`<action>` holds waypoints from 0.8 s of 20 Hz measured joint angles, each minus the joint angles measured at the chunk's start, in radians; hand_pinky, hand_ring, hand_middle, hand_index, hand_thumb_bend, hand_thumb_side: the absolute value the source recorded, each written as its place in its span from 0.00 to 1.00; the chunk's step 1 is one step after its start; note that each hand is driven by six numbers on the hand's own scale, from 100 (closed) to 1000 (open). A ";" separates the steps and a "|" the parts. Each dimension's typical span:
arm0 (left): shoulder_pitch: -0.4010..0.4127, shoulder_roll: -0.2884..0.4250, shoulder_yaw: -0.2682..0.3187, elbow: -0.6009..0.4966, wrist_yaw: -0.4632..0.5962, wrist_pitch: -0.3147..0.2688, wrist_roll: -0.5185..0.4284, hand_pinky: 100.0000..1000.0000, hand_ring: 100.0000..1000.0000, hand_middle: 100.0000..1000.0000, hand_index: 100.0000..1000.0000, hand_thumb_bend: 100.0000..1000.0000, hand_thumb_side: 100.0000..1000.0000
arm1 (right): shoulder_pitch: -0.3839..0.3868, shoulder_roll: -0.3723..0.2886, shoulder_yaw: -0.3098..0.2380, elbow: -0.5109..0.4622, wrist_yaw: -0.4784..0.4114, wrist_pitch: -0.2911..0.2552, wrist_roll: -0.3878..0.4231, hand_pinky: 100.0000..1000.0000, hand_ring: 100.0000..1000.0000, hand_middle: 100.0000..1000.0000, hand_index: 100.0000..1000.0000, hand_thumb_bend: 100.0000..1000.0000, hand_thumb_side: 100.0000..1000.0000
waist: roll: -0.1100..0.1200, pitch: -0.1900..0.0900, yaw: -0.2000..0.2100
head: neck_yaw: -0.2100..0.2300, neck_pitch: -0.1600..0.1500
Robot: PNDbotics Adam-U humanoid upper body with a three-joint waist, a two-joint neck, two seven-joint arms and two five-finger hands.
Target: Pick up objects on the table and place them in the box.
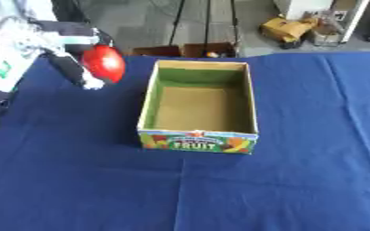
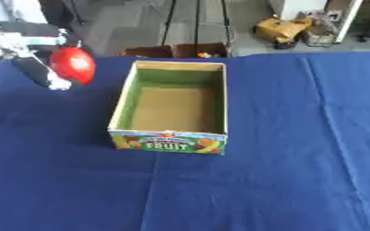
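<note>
A red round object (image 1: pixel 104 62) hangs above the blue tablecloth, left of the box, held in my left hand (image 1: pixel 70 63), whose dark fingers curl round it. The cardboard box (image 1: pixel 199 138), open at the top with green inner walls and a "FRUIT" label on its front, stands in the middle of the table. I see nothing inside it. The red object is level with the box's far left corner, a short gap away from it. My right hand shows in neither view.
The blue cloth (image 1: pixel 298 180) covers the whole table. Beyond the far edge lie brown boxes (image 1: pixel 180 49) and a yellow object (image 1: pixel 287 29) on the grey floor.
</note>
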 measured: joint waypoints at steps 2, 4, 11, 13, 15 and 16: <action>-0.026 -0.034 0.001 0.016 -0.009 0.000 0.000 0.29 0.64 0.64 0.60 0.00 0.25 | 0.000 0.000 0.002 0.000 -0.002 0.001 0.001 0.72 0.76 0.53 0.76 0.00 0.85 | 0.003 0.000 -0.005 | 0.002 0.000; -0.048 -0.065 0.004 0.027 -0.018 0.000 0.000 0.28 0.62 0.63 0.59 0.00 0.25 | 0.000 0.000 0.005 0.000 -0.003 0.003 0.004 0.72 0.76 0.53 0.76 0.00 0.84 | 0.003 0.000 -0.013 | 0.004 -0.001; -0.090 -0.153 0.019 0.045 -0.051 0.000 0.000 0.27 0.62 0.61 0.58 0.00 0.25 | -0.001 0.000 0.009 0.000 -0.013 0.003 0.013 0.72 0.76 0.53 0.76 0.00 0.84 | 0.009 0.000 -0.036 | 0.009 -0.010; -0.100 -0.177 0.022 0.059 -0.070 0.000 0.000 0.27 0.62 0.61 0.57 0.00 0.25 | -0.001 0.000 0.011 0.000 -0.017 0.003 0.014 0.72 0.76 0.53 0.76 0.00 0.84 | 0.009 0.001 -0.041 | 0.011 -0.010; -0.110 -0.203 0.028 0.078 -0.097 0.000 0.000 0.29 0.62 0.62 0.57 0.00 0.25 | -0.001 0.000 0.011 0.000 -0.022 0.002 0.017 0.72 0.76 0.53 0.76 0.00 0.84 | 0.009 0.001 -0.045 | 0.015 -0.011; -0.115 -0.217 0.032 0.090 -0.115 0.000 -0.001 0.29 0.62 0.62 0.57 0.00 0.25 | -0.002 0.000 0.012 0.000 -0.025 0.001 0.019 0.72 0.76 0.53 0.76 0.00 0.84 | 0.010 0.002 -0.048 | 0.017 -0.011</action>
